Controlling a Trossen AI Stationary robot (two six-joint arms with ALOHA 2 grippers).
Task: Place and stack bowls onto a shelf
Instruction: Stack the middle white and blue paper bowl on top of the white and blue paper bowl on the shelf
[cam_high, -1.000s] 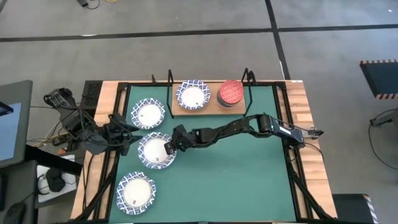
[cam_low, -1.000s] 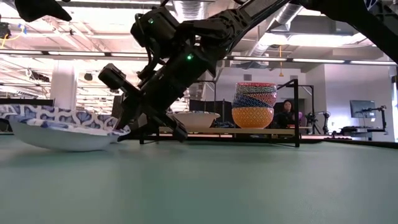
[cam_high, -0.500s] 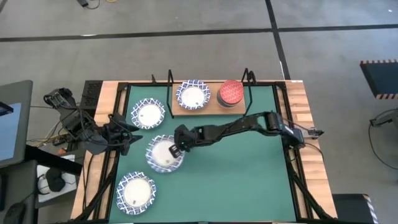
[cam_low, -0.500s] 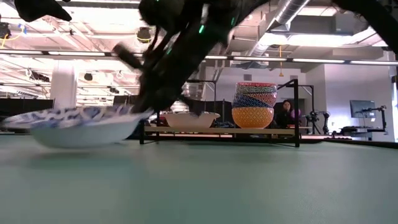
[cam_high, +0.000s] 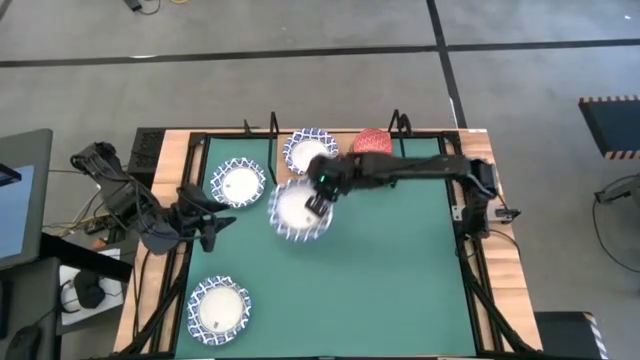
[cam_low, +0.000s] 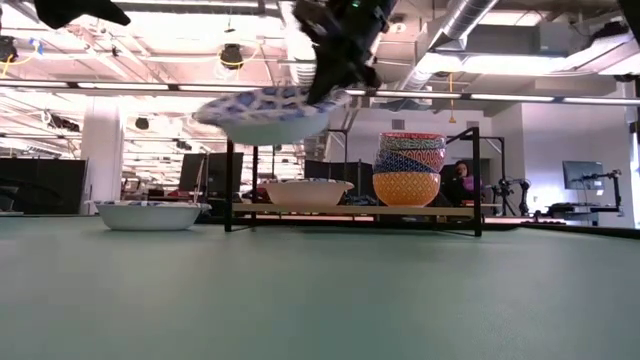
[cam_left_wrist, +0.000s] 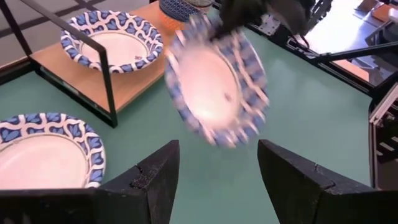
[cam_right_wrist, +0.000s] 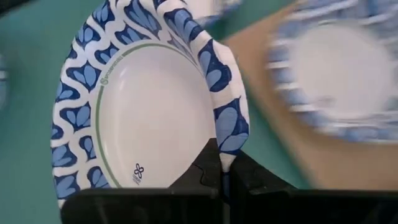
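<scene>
— Where are we now?
— Our right gripper (cam_high: 318, 197) pinches the rim of a white blue-patterned bowl (cam_high: 300, 210), carried above the green mat (cam_high: 400, 270).
— Next?
— Probably we lower it into the matching bowl on the light wooden shelf (cam_high: 340, 176). Left gripper (cam_left_wrist: 214, 180), spread, waits.

We note our right arm extended across the table toward the left, its dark two-finger right gripper (cam_high: 318, 199) raised well above the surface, fingers pinched on the rim of a white bowl with blue-patterned rim (cam_high: 300, 209). Our left arm rests at the table's left edge, its left gripper (cam_high: 222, 225) high, fingers spread apart and holding nothing.
</scene>
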